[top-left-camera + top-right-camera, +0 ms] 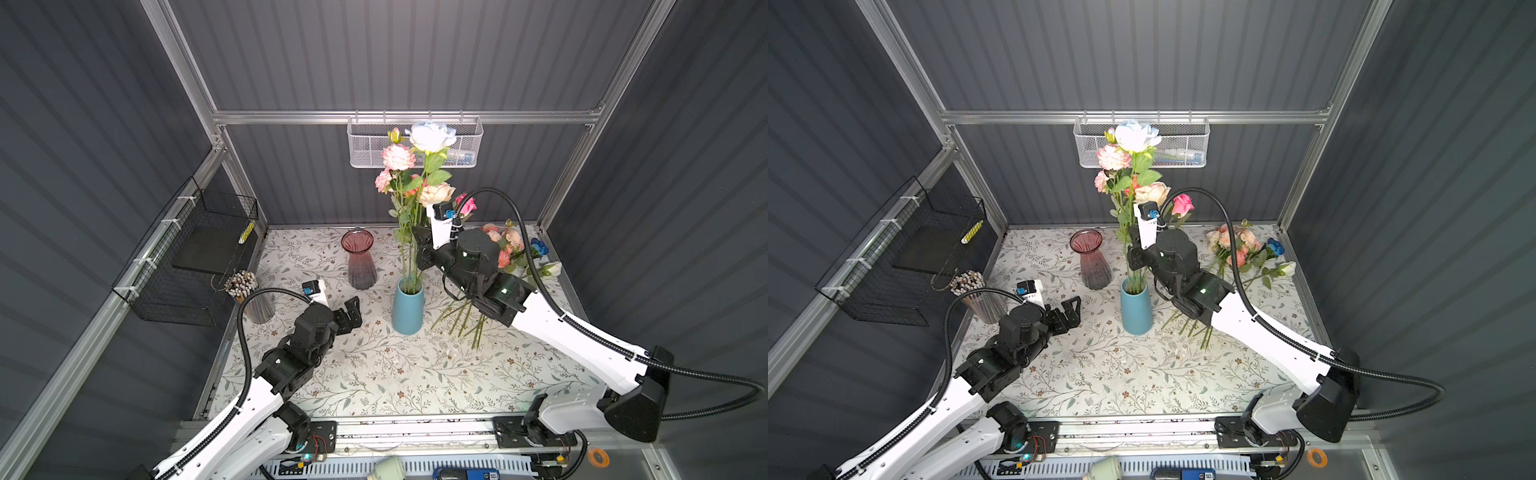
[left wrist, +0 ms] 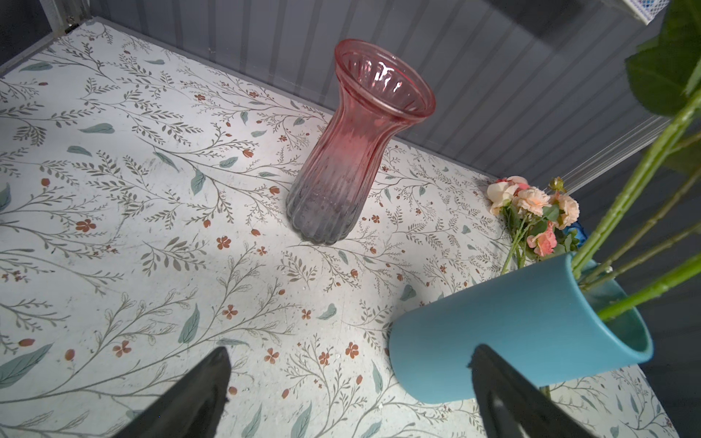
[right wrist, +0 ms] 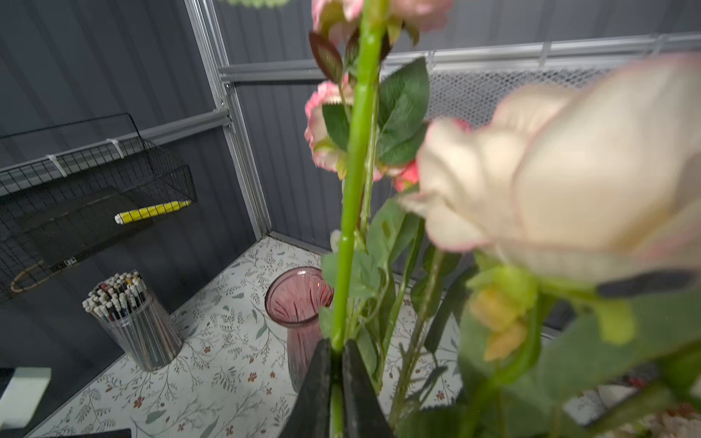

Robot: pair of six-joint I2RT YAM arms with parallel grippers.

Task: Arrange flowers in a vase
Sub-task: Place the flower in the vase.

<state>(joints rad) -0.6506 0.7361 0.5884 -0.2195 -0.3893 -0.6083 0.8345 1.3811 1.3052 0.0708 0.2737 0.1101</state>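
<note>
The right gripper [image 3: 337, 348] has its jaws pinched on a thick green stem [image 3: 353, 182]. It is one of several flowers [image 1: 398, 157] standing upright in the blue vase [image 1: 408, 309]. The pale rose probably tops this stem, though the wrist view cuts the bloom off. The blue vase stands about mid-desk [image 1: 395, 374]. The left gripper [image 2: 349, 364] has its jaws spread wide with nothing between them, low over the desk near the blue vase, on its left. A pink glass vase [image 1: 359, 257] stands upright nearer the far edge. The loose flowers [image 1: 510, 243] lie heaped by the far right corner, their stems running under the right arm.
</note>
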